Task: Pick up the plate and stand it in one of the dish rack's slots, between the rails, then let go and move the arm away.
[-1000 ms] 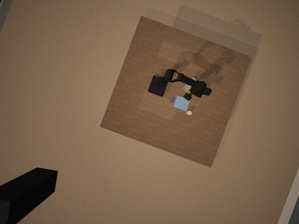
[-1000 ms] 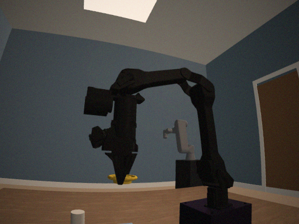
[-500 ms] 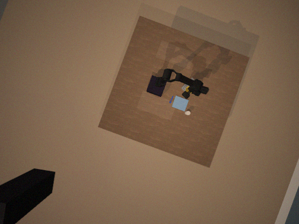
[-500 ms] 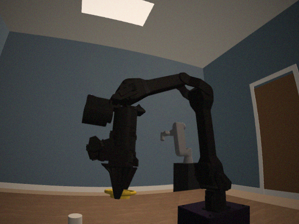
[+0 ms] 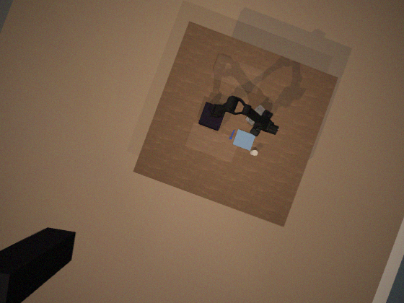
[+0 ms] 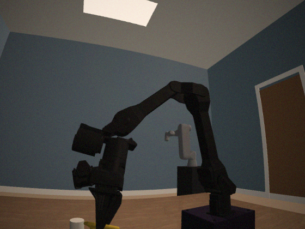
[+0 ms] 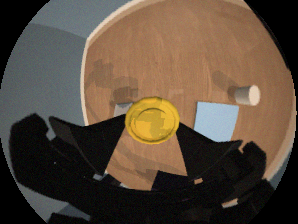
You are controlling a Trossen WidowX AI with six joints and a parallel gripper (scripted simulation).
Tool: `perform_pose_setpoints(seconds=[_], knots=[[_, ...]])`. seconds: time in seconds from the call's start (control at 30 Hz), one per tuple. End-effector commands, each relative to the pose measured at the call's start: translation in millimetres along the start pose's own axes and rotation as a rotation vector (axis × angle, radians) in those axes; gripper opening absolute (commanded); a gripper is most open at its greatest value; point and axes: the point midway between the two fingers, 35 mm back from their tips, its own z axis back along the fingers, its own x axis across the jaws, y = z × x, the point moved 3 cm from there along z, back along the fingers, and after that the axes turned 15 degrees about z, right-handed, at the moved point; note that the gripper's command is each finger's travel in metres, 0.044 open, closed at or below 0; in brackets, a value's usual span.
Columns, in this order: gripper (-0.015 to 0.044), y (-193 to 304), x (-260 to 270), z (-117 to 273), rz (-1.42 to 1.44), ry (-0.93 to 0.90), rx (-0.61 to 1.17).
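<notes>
So the jaws of the gripper point(image 6: 101, 227) point(image 7: 152, 131) are clamped on the yellow plate point(image 6: 111, 226) point(image 7: 152, 120), held near the rack point(image 5: 260, 108) point(image 7: 121, 109). I'd turn it edge-down and line it up with a slot before lowering gently.

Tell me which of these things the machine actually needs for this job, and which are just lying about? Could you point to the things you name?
Part of the job:
- yellow plate point(image 6: 112, 227) point(image 7: 152, 120), gripped in the tool point(image 6: 102, 227) point(image 7: 152, 120)
- grey dish rack point(image 5: 260, 108) point(image 7: 121, 109), partly hidden

Just lying about:
- light blue square point(image 5: 244, 139) point(image 7: 216, 121)
- whitish cylinder point(image 5: 254, 153) point(image 6: 77, 224) point(image 7: 248, 95)
- small blue stick point(image 5: 231, 135)
</notes>
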Motion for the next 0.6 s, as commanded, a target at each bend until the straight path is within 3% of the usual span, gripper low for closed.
perform_pose_setpoints(seconds=[0.0, 0.57], knots=[[0.0, -2.1, -6.3, -14.1, 0.05, -0.071, -0.048], [0.0, -3.4, -26.5, -53.1, 0.31, -0.306, -0.317]])
